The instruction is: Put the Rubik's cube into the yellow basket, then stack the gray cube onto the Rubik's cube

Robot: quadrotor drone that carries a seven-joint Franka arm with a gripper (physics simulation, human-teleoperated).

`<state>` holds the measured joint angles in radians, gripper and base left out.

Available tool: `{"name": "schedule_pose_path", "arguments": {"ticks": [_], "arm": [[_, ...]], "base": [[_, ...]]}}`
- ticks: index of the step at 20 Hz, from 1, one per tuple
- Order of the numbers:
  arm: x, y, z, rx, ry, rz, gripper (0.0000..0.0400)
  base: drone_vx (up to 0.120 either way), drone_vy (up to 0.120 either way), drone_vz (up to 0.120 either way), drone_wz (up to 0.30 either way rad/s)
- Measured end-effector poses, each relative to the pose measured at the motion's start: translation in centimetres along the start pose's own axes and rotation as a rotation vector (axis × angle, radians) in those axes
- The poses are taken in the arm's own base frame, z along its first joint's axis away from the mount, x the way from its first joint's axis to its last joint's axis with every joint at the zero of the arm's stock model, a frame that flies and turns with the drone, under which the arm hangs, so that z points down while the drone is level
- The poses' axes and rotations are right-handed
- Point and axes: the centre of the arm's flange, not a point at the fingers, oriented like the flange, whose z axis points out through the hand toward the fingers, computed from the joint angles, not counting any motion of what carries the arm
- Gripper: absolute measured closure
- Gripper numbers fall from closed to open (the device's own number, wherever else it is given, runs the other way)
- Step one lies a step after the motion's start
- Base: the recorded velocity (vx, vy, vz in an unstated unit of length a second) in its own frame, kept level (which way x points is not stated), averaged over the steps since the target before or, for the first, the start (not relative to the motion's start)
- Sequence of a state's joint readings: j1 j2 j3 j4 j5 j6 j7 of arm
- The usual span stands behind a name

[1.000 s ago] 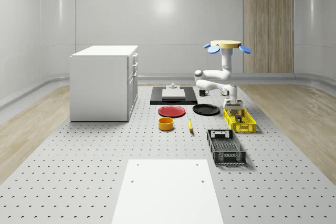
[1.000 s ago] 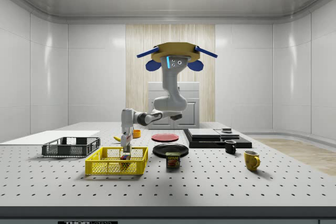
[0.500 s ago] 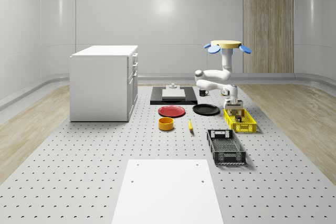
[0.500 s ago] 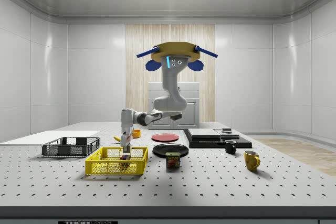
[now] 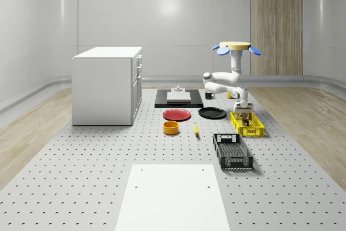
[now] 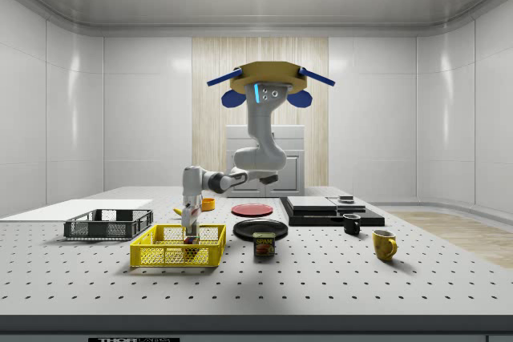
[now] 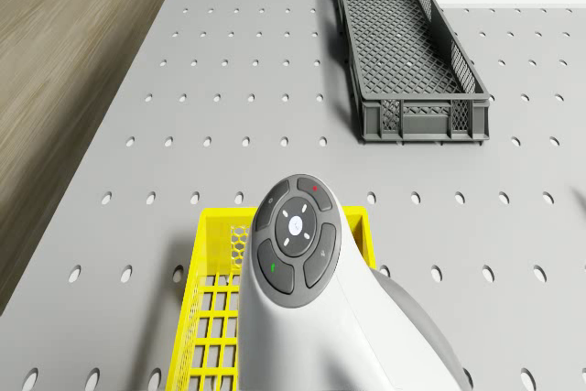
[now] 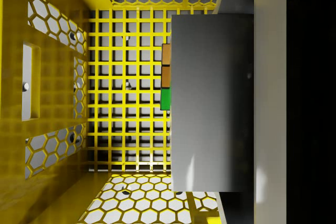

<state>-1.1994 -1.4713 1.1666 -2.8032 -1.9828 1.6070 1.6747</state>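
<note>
Gray cube (image 8: 212, 103) clenched between the gripper's (image 6: 190, 234) fingers, flat, off-centre over the Rubik's cube (image 8: 166, 77) inside the basket (image 6: 164, 255), drone (image 6: 264, 82) hovering beside it.

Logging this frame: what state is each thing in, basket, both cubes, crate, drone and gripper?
Yellow mesh basket: upright on the table, holding the Rubik's cube.
Rubik's cube: on the basket floor, mostly covered by the gray cube.
Gray cube: over the Rubik's cube; contact unclear.
Dark gray crate: upright on the table.
Drone: hovering beside the basket.
Gripper: lowered into the basket.
</note>
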Motion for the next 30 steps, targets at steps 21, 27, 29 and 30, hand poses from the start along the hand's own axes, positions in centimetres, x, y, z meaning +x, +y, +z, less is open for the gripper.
{"name": "schedule_pose_path", "arguments": {"ticks": [21, 27, 29, 30], "arm": [[-1.3, -0.3, 0.0, 0.000, 0.000, 0.000, 0.0150], [-1.4, -0.3, 0.0, 0.000, 0.000, 0.000, 0.0047], [-1.4, -0.3, 0.0, 0.000, 0.000, 0.000, 0.0028], [-1.4, -0.3, 0.0, 0.000, 0.000, 0.000, 0.0022]], "base": [[0.000, 0.000, 0.000, 0.000], [0.000, 0.000, 0.000, 0.000], [0.000, 0.000, 0.000, 0.000], [0.000, 0.000, 0.000, 0.000]]}}
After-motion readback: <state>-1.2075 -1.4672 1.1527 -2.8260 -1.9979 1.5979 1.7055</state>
